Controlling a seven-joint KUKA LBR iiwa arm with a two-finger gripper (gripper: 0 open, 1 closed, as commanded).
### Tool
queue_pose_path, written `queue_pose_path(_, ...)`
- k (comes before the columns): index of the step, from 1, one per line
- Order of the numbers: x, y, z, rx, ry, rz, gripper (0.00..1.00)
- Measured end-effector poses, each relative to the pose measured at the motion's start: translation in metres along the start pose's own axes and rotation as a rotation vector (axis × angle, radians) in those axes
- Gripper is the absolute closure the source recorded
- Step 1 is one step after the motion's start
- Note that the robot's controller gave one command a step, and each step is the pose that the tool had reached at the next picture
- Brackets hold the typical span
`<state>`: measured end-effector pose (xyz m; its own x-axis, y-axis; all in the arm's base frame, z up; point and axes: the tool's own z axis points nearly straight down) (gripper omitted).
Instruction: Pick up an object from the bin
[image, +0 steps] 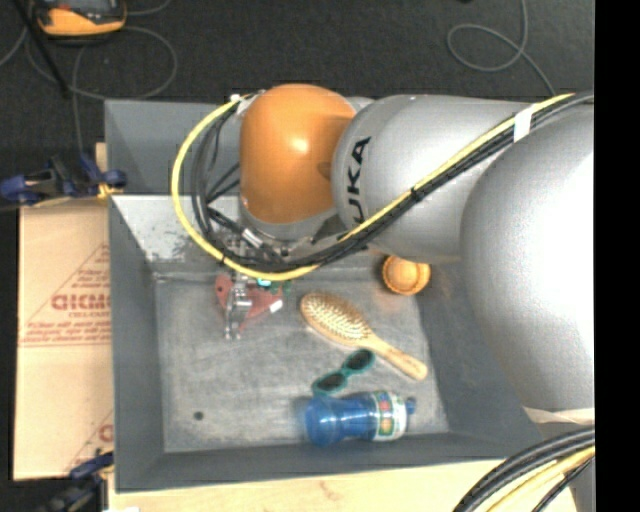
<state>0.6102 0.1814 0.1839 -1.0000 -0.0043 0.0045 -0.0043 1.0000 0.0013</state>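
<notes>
My gripper (236, 318) hangs under the orange cover at the back left of the bin floor, its metal fingers pointing down. A small red and white thing with a teal bit (262, 303) lies right at the fingers, partly hidden by them. I cannot tell whether it is between them. A wooden hairbrush (345, 328) lies to the right of the gripper, its handle running toward the front right.
Green toy sunglasses (343, 372) lie in front of the brush. A blue bottle (352, 418) lies on its side near the front wall. An orange ball-like thing (404, 274) sits at the back right, under the arm.
</notes>
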Motion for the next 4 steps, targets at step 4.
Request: queue_pose_path(4,-0.029,-0.058,0.08,0.001,-0.008,-0.099,0.0)
